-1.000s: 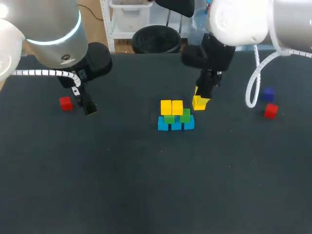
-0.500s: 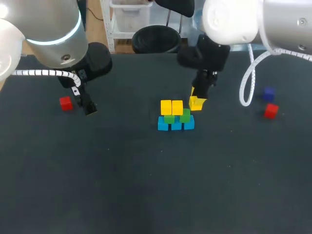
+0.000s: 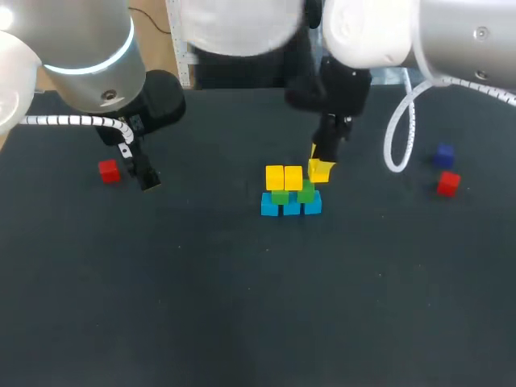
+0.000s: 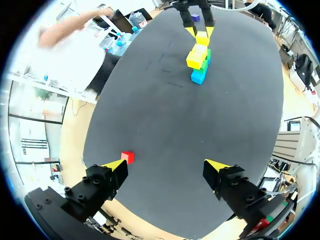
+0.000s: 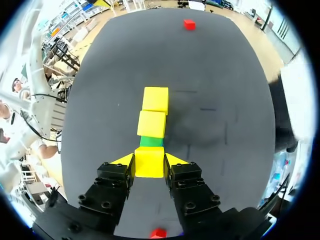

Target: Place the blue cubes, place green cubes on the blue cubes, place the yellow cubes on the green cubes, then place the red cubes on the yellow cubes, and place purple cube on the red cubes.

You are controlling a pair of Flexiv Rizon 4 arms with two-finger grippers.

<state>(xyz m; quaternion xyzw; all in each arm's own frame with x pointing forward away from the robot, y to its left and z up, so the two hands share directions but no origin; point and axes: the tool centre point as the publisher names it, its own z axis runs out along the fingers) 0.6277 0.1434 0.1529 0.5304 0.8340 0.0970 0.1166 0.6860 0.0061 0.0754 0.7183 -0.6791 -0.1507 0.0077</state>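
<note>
A row of three blue cubes lies mid-table with green cubes on them and two yellow cubes on the green ones. My right gripper is shut on a third yellow cube, which hangs just above the right-hand green cube. In the right wrist view that yellow cube sits between the fingers, in line with the two placed yellow cubes. My left gripper stands open and empty at the left, beside a red cube.
The left red cube lies beside my left arm. At the right side lie a second red cube and a purple cube behind it. The table's front half is bare dark cloth.
My right gripper has carried the yellow cube leftward, from beside the stack to over its right-hand green cube. The left arm has kept still.
</note>
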